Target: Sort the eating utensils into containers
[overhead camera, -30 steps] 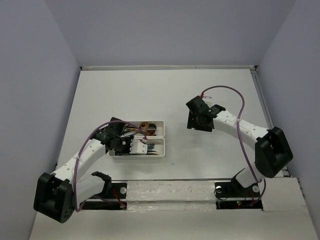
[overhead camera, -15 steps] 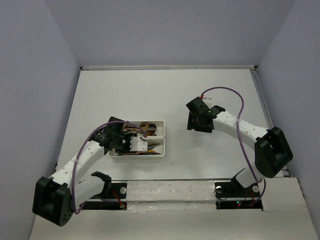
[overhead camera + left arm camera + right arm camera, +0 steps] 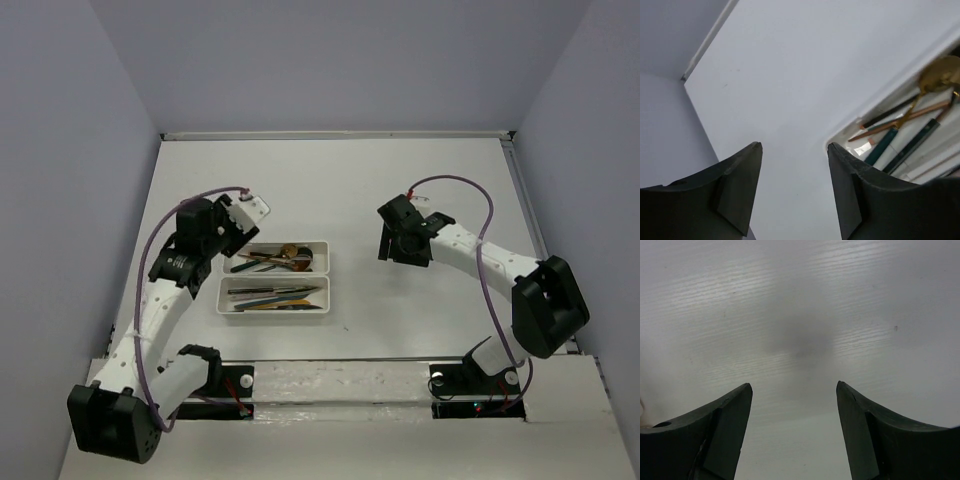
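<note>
Two white containers lie side by side at the table's middle: the far tray and the near tray. Both hold several eating utensils: a gold spoon with copper and teal pieces in the far one, long teal, black and gold pieces in the near one. My left gripper hangs open and empty just left of the far tray. In the left wrist view its jaws frame bare table, with the tray's corner and the gold spoon at the right. My right gripper stands open over bare table.
Grey walls close in the table on the left, back and right. A raised strip runs along the near edge by the arm bases. A purple cable loops above the right arm.
My left gripper has opened, risen off the near tray and swung back to the left. The trays' contents now show uncovered. The right arm has hardly moved.
</note>
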Robot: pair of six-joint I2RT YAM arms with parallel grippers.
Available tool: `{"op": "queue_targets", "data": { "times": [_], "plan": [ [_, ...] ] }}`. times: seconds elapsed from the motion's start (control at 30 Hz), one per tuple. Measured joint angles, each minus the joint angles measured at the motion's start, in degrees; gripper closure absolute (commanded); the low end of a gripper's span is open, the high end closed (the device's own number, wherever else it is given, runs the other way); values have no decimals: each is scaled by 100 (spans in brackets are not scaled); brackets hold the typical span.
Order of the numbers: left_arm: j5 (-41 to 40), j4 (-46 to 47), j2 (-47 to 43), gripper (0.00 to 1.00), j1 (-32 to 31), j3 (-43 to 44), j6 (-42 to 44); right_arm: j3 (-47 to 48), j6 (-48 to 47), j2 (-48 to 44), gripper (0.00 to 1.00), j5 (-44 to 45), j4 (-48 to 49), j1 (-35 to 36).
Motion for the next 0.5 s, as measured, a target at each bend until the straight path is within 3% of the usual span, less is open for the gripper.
{"op": "queue_targets", "data": {
  "times": [0.27, 0.5],
  "plan": [
    [-114, 1082, 1071, 32, 2483, 411, -1414, -678, -59, -820, 22, 59, 199, -813],
    [-122, 1556, 1915, 31, 3217, 61, -1786, -1388, -142, -1532, 17, 138, 691, -2079]
  ]
}}
